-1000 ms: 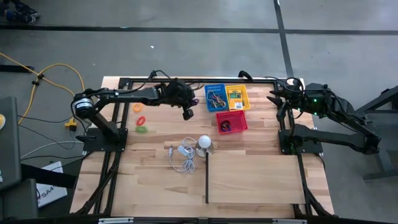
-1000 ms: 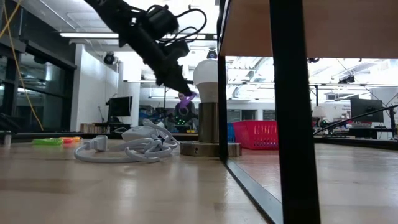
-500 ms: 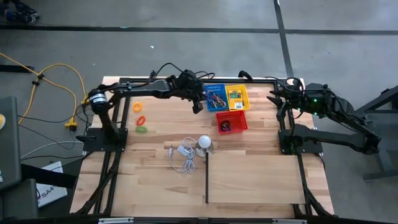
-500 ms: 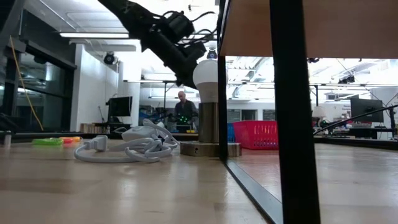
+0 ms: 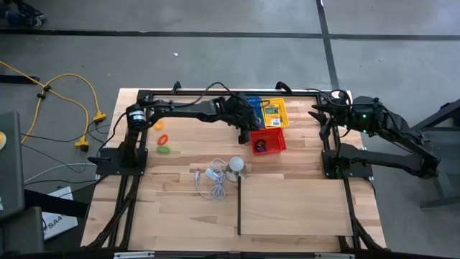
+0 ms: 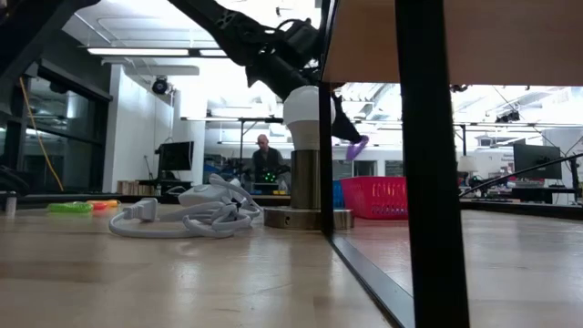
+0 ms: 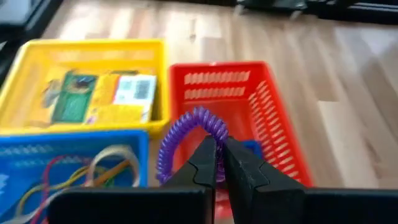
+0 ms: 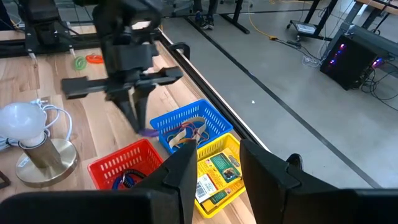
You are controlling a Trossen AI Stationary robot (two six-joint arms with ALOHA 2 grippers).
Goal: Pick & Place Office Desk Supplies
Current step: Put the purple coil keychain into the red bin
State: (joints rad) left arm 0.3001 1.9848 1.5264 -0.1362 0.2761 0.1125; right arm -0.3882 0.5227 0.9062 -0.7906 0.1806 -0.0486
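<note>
My left gripper [image 7: 219, 148] is shut on a purple coiled ring [image 7: 186, 134] and hangs over the near edges of the blue basket [image 5: 248, 109] and red basket [image 5: 267, 141]. The low view shows the ring [image 6: 357, 146] in the air, right of the bulb. The blue basket holds rubber bands [image 7: 93, 171], and the yellow basket [image 5: 274, 111] holds packets [image 7: 99, 96]. Orange [image 5: 159, 124], pink [image 5: 163, 138] and green [image 5: 165, 150] rings lie on the table's left part. My right gripper [image 8: 217, 171] waits open at the table's far right corner. My left gripper pinches the purple ring's coil [image 7: 214, 132] between its two fingertips [image 7: 208, 152], pointing down at a slant from the table's left. The ring is lifted clear and arches out past the fingertips over the red basket.
A white bulb on a silvery base [image 5: 236, 166] and a coiled white cord [image 5: 211, 180] stand near the table's middle. A raised wooden board [image 5: 295, 207] covers the near right part. A person [image 6: 265, 157] stands in the room beyond.
My left arm has swung toward the table's right, carrying the purple ring from above the bare wood left of the baskets to above the red and blue baskets. In the low view the ring has passed from left of the bulb to right of it. The gripper has stayed shut.
</note>
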